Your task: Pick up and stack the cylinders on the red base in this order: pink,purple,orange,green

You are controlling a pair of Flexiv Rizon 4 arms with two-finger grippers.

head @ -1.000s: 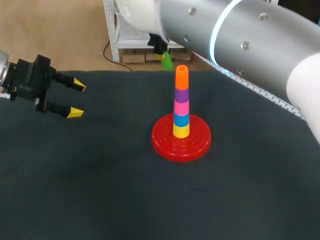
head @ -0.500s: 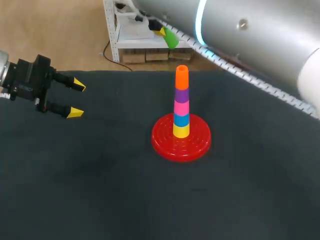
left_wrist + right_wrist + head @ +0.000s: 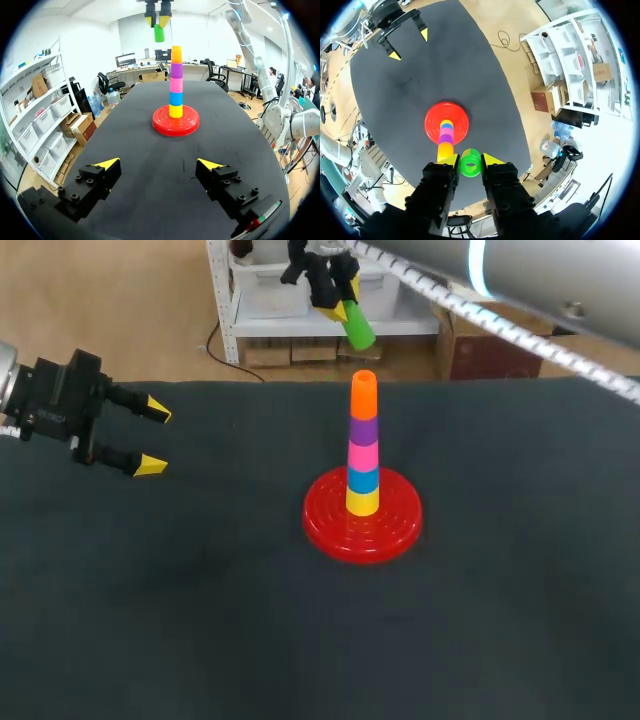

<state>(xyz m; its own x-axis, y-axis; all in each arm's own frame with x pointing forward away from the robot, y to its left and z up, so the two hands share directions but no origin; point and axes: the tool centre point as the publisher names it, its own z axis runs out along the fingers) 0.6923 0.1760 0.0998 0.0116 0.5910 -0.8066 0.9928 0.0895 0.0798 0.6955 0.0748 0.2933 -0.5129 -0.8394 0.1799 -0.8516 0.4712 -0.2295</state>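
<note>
At the middle of the black-covered table [image 3: 200, 620] stands the red base [image 3: 362, 515], a round ribbed disc lying flat. Five cylinders are stacked upright on it, each touching the next. From the base up they are the yellow cylinder [image 3: 362, 502], the blue cylinder [image 3: 362, 480], the pink cylinder [image 3: 362, 455], the purple cylinder [image 3: 363, 430] and the orange cylinder [image 3: 364, 395]. The orange one is the top of the column, and its open end faces upward.

The green cylinder [image 3: 358, 332] is not on the stack. It is in the air, above the orange cylinder and clear of it, and a little off the column's line. The head view shows it tilted. The right gripper [image 3: 470, 160] has it clamped, one yellow-tipped finger pressing on each side, with the fingers set only as far apart as the cylinder's width. In the right wrist view the cylinder's hollow bore shows between the fingers, and the stack and base lie below, just beside one fingertip rather than directly under the green piece. The right arm enters from the upper right of the head view.

The left gripper [image 3: 152, 437] is over the left side of the table, well apart from the base, and points toward the stack. Its fingers are spread wide and nothing is between them. The left wrist view shows only bare cloth between the two yellow tips, with the stack standing straight ahead.
</note>
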